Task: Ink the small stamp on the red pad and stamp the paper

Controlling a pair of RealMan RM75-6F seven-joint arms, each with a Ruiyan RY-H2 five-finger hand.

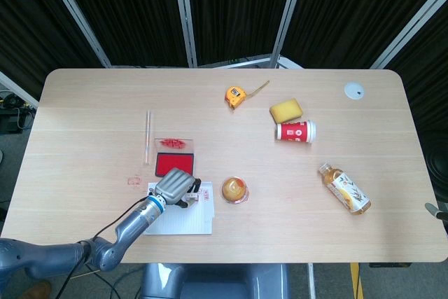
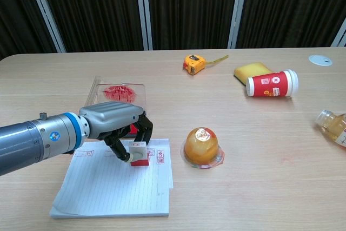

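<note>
My left hand (image 2: 116, 125) (image 1: 173, 189) hangs over the top edge of the lined paper pad (image 2: 113, 187) (image 1: 178, 220) and pinches the small stamp (image 2: 139, 154), a white block with a red base that sits on the paper. Red stamp marks (image 2: 160, 158) show along the pad's top edge. The red ink pad (image 2: 132, 128) (image 1: 173, 162) lies just behind the hand, mostly hidden in the chest view, with its clear lid (image 2: 116, 91) further back. My right hand shows only at the right edge of the head view.
An orange jelly cup (image 2: 201, 147) stands right of the paper. Further back are a yellow tape measure (image 2: 194, 63), a yellow sponge (image 2: 252, 71) and a lying red cup (image 2: 272, 84). A bottle (image 2: 334, 126) lies at the right edge, and a white disc (image 2: 320, 59) sits far back right.
</note>
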